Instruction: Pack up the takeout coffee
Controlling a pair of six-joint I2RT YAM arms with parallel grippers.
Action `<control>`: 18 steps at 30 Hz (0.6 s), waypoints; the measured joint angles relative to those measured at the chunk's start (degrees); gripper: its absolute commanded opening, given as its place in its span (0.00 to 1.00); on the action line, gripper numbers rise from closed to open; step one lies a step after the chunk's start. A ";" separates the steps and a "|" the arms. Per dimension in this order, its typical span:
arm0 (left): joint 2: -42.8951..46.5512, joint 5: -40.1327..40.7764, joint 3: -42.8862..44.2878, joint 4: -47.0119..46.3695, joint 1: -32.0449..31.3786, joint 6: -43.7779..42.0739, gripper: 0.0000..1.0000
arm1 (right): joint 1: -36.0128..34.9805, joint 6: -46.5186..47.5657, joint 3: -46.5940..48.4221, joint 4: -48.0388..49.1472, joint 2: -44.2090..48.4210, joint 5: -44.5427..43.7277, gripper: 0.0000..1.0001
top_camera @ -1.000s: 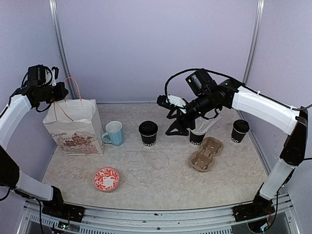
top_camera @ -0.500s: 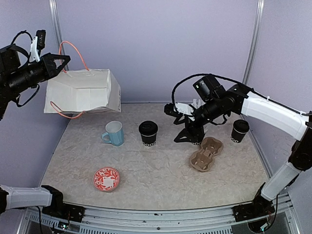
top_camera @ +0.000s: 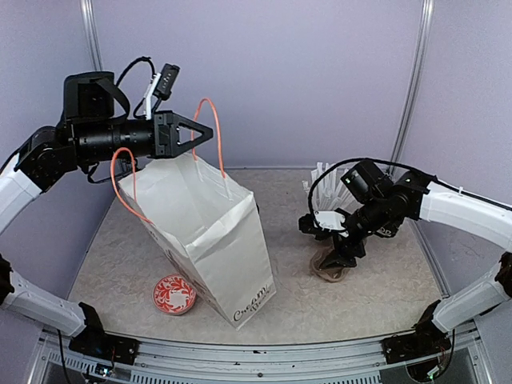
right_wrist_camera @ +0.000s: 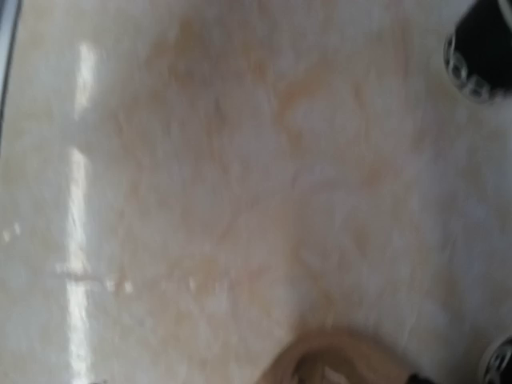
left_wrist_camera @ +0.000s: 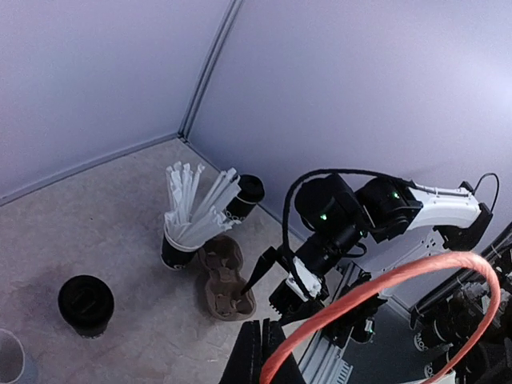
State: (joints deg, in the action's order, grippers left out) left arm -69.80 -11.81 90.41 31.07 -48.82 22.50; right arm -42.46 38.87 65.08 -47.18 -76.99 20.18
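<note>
The takeout coffee (left_wrist_camera: 86,304), a small black cup with a black lid, stands on the table in the left wrist view; the bag hides it in the top view. A second lidded black cup (left_wrist_camera: 244,190) stands farther back. My left gripper (top_camera: 206,132) is shut on the orange handle (top_camera: 210,112) of a white paper bag (top_camera: 212,232), which hangs tilted with its bottom near the table's front; the shut fingers (left_wrist_camera: 264,352) and the handle (left_wrist_camera: 376,288) also show in the wrist view. My right gripper (top_camera: 340,258) is open, low over a brown cup carrier (top_camera: 326,270).
A black cup full of white straws (left_wrist_camera: 180,240) stands behind the carrier (left_wrist_camera: 226,282). A red patterned dish (top_camera: 174,294) lies at the front left, beside the bag. A sliver of the blue mug (left_wrist_camera: 6,356) shows. The right wrist view is blurred: table, the carrier's edge (right_wrist_camera: 336,360).
My left arm swung the bag from the far left up and over to the table's middle, covering mug and cup. My right gripper dropped from the straw cup to the carrier.
</note>
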 measured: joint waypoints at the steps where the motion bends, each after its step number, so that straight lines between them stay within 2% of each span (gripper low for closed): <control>1: -1.25 0.28 0.00 0.02 -1.20 0.15 0.00 | 0.70 0.33 -0.87 -0.04 0.17 -0.11 0.77; 7: -7.76 0.26 -0.92 -1.31 -5.29 2.82 0.00 | 6.78 2.14 -4.17 0.02 0.33 0.39 0.71; 15: -11.04 -2.16 -4.72 -4.42 -5.49 5.88 0.00 | 9.90 4.39 -10.38 1.60 0.96 -0.79 0.50; 18: -11.65 -3.39 -5.90 -5.44 -5.55 6.86 0.00 | 10.25 4.81 -10.95 2.21 0.15 -0.94 0.45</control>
State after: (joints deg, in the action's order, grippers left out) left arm -81.45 -15.20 84.51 25.63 -54.37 29.36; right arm -32.21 43.68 54.13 -44.97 -76.84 19.25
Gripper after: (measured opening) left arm 0.011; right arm 0.486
